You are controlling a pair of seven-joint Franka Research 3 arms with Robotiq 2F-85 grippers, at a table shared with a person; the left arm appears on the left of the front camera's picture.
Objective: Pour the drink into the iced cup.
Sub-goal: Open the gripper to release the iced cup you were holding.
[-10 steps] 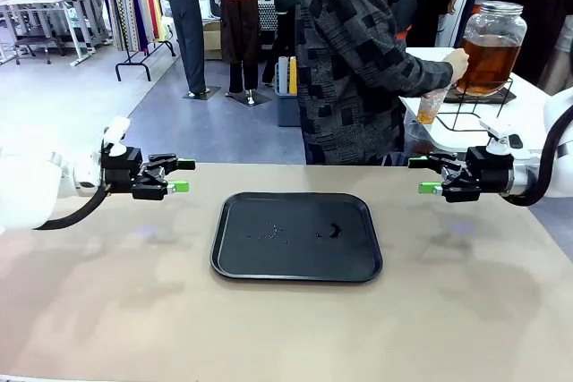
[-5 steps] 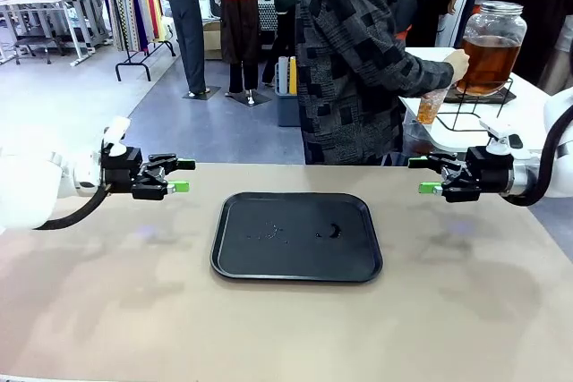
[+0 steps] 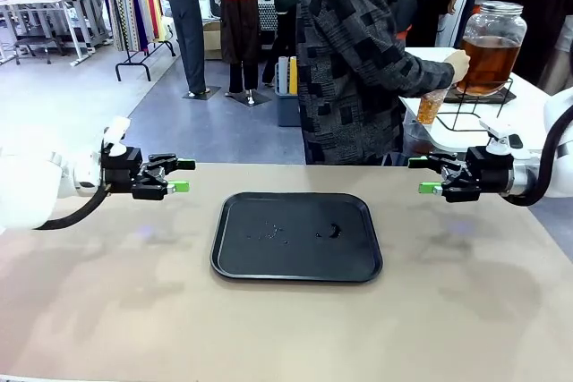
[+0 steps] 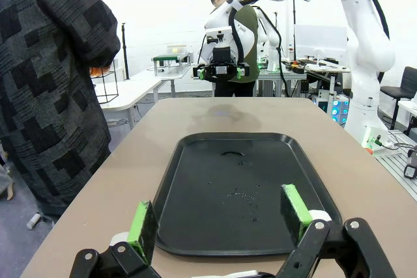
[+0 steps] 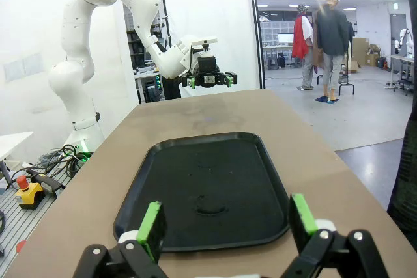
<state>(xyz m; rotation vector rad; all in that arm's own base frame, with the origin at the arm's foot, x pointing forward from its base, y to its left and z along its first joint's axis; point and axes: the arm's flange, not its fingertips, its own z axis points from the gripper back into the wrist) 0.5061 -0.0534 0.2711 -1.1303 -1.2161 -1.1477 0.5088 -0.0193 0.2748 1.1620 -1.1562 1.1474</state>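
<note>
Tray: one black tray [image 3: 296,236] in the middle, a few wet drops inside.
Grippers: left gripper [image 3: 182,175] and right gripper [image 3: 419,175], both fingers spread, holding nothing.
Cup: one clear cup [image 3: 431,106], person's hand [image 3: 457,64] above.
Drink: brown, in one glass jar [image 3: 491,48], upper right.

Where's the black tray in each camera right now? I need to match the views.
Front view: black tray at table centre, between both arms.
Left wrist view: lower middle, beyond the green pads.
Right wrist view: lower centre.
Shared landmark: the dark curved mark on the tray floor.
</note>
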